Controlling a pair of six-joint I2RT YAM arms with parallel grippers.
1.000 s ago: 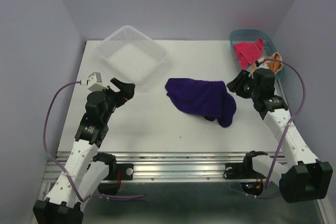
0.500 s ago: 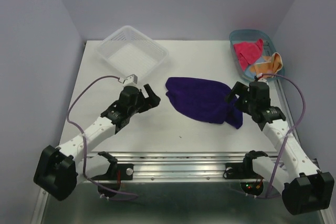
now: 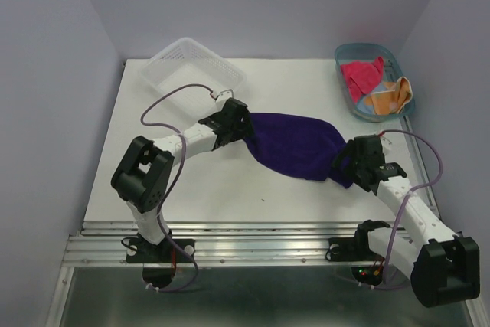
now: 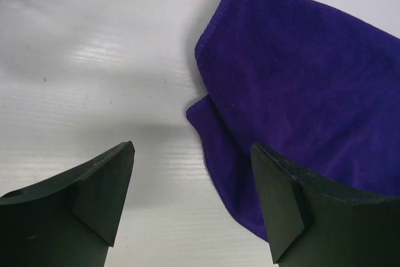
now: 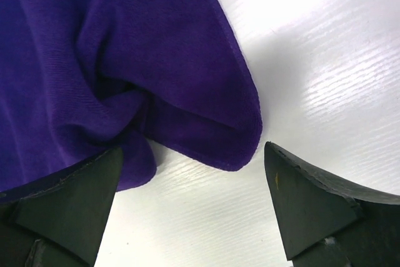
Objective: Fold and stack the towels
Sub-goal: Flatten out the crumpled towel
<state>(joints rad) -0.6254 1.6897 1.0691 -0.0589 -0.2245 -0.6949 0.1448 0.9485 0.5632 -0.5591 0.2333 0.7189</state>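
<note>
Step in hand, my read: getting a grip on the purple towel (image 3: 295, 147) to spread it flat before the first fold. Nothing is folded or stacked yet.

Right end effector (image 3: 344, 162) is nearest, low at the towel's right end. Its jaws are wide apart and hold nothing. The right wrist view shows a bunched, rolled lobe of cloth between the fingers.

The towel lies crumpled mid-counter (image 3: 191, 181), not square.

Left end effector (image 3: 243, 129) is at the towel's left edge, jaws also spread and empty. In the left wrist view a loose corner lies right between its fingertips.

Next move calls for both to drop to the counter and close on a thin edge. Left has the corner lined up. Right needs one layer out of the bunch, or it drags a lump.

Pose: left arm stretches long toward centre, forearm low. Right arm is bent at the elbow, wrist pitched down.

Far back: pink towel (image 3: 361, 74) and orange towel (image 3: 390, 96) lie unfolded in the blue tub (image 3: 364, 45), far right. White basket (image 3: 191, 74) sits far left.
</note>
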